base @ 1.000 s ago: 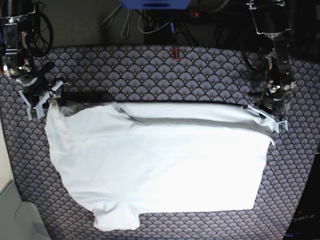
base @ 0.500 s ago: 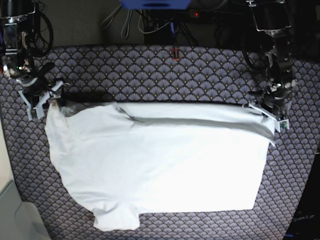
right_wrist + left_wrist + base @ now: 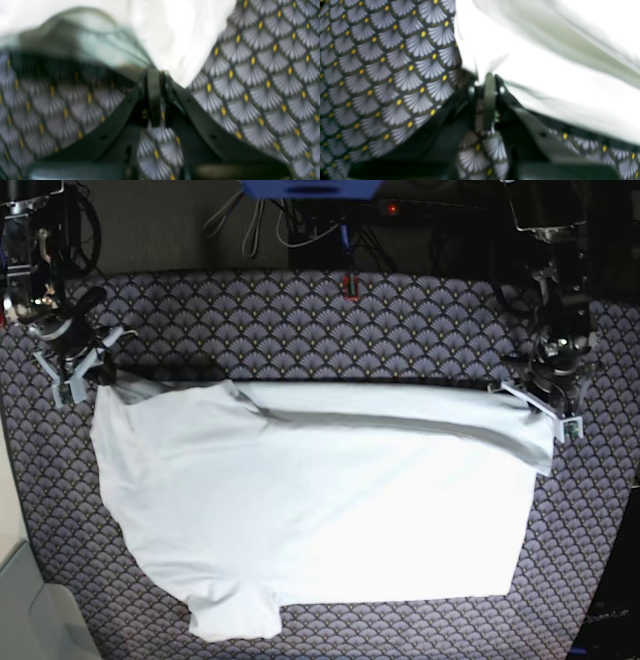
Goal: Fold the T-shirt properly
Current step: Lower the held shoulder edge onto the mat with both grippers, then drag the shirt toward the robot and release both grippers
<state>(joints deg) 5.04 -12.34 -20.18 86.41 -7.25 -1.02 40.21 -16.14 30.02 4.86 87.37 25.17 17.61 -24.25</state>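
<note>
The white T-shirt (image 3: 320, 500) lies spread over the patterned tablecloth (image 3: 300, 320), with a sleeve at the near left and a folded ridge along its far edge. At the shirt's far right corner, my left gripper (image 3: 545, 412) is shut on the cloth. The left wrist view shows its closed tips (image 3: 490, 77) pinching the white edge (image 3: 545, 62). My right gripper (image 3: 85, 372) is shut on the far left corner. In the right wrist view its tips (image 3: 156, 72) meet on the cloth (image 3: 175, 30), which lifts slightly off the table.
Cables and a blue object (image 3: 310, 188) lie beyond the table's far edge. A small red item (image 3: 349, 284) sits at the back centre. A pale bin (image 3: 20, 610) stands off the near left corner. Bare patterned cloth surrounds the shirt.
My right gripper has shut on the shirt's far left corner. My left gripper has shut on the right corner and has shifted slightly up.
</note>
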